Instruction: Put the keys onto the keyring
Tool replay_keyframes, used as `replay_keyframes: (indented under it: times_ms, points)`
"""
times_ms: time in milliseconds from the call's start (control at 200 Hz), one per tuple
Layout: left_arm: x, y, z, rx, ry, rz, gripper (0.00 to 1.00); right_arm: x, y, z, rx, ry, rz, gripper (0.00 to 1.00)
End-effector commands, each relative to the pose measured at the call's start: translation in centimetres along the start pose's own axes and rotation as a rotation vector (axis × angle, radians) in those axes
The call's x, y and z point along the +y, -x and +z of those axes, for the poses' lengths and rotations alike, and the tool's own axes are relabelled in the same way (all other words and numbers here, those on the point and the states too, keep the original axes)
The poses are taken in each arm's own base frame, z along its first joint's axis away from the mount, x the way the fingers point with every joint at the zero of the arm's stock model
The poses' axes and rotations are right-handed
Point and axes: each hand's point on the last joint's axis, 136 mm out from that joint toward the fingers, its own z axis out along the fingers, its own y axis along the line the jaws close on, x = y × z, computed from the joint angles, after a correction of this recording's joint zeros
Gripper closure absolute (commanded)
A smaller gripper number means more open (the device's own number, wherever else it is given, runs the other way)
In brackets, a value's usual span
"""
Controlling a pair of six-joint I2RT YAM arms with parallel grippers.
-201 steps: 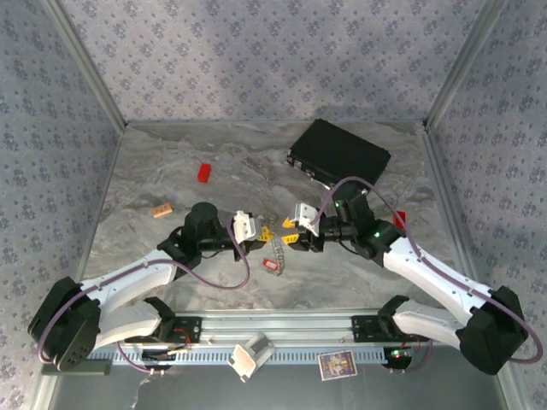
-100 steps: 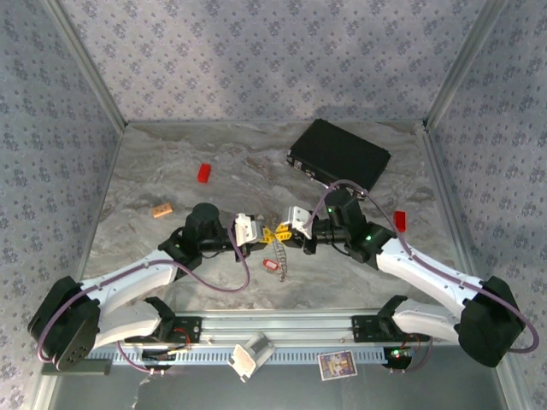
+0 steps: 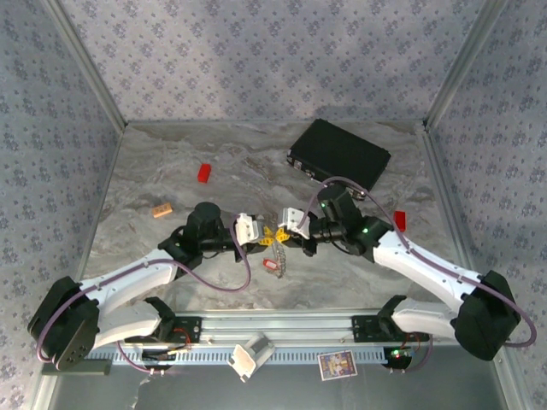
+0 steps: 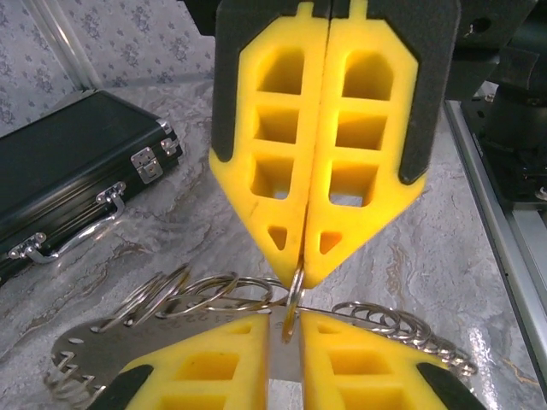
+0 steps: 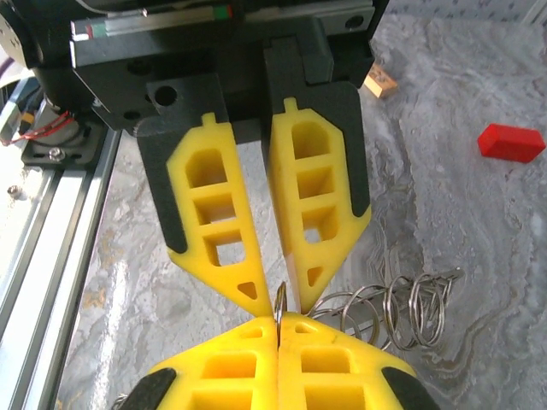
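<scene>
The right gripper (image 5: 278, 325) has its yellow fingers pressed flat together, pinching one ring of the keyring (image 5: 402, 301) at the very tips. The left gripper (image 5: 283, 295) meets it nose to nose. Its fingers stand slightly apart, with that same ring standing edge-on in the narrow gap between their tips. I cannot tell whether they touch it.

The keyring shows as a string of small linked metal rings. From the pinch it trails off to either side in the left wrist view, and in the overhead view it droops toward the marbled table (image 3: 171, 154). The red key (image 3: 270, 266) is just below the two grippers on the near side, right beside the hanging rings, and I cannot tell whether it hangs from them or lies on the table.

The grippers leave no room between each other. Around the pair the table is bare to the left, right and far side. The near edge, with its metal rail (image 3: 282, 329), lies close in front of the key.

A tan-orange block (image 3: 162, 209) lies well to the left. One red block (image 3: 204, 172) is farther back on the left, and another (image 3: 399, 220) lies just beyond the right arm's forearm. A closed black case (image 3: 338, 154) sits toward the far right, behind the right wrist. Patterned walls enclose the left, right and far sides of the table.
</scene>
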Motion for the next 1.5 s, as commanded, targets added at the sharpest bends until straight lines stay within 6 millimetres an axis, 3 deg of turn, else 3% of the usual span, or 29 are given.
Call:
replay_keyframes:
  times_ms: [0, 245, 380, 445, 510, 625, 855, 1134, 1494]
  points:
    - [0.1, 1.1, -0.1, -0.001, -0.006, 0.029, 0.82, 0.2, -0.2, -0.1, 0.085, 0.024, -0.039, 1.00]
    - [-0.2, 0.9, 0.3, 0.023, -0.039, 0.025, 0.84, 0.4, 0.6, 0.7, 0.110, 0.061, -0.053, 1.00]
    - [-0.3, 0.7, 0.4, 0.036, -0.043, 0.030, 1.00, 0.0, 1.3, 0.2, 0.066, 0.040, -0.036, 1.00]
    - [-0.1, 0.6, 0.3, 0.031, -0.030, 0.027, 1.00, -0.7, 1.7, -0.8, -0.003, -0.006, -0.006, 0.78]
    - [0.2, 1.1, 0.2, -0.016, 0.003, 0.015, 1.00, -1.2, 1.7, -2.0, -0.078, -0.043, 0.034, 0.73]
    - [0.4, 2.3, -0.1, -0.121, 0.033, -0.031, 1.00, -1.0, 1.2, -3.0, -0.148, -0.062, 0.100, 0.75]
    - [0.1, 4.2, -0.6, -0.260, 0.019, -0.089, 1.00, 0.2, 0.3, -2.4, -0.197, -0.061, 0.162, 0.80]
    - [-0.7, 4.4, -0.4, -0.270, -0.040, -0.086, 1.00, 0.0, 0.7, -1.4, -0.207, -0.068, 0.151, 0.74]
    - [-1.2, 4.5, -0.4, -0.271, -0.072, -0.068, 1.00, -0.1, 1.4, -1.2, -0.223, -0.064, 0.131, 0.79]
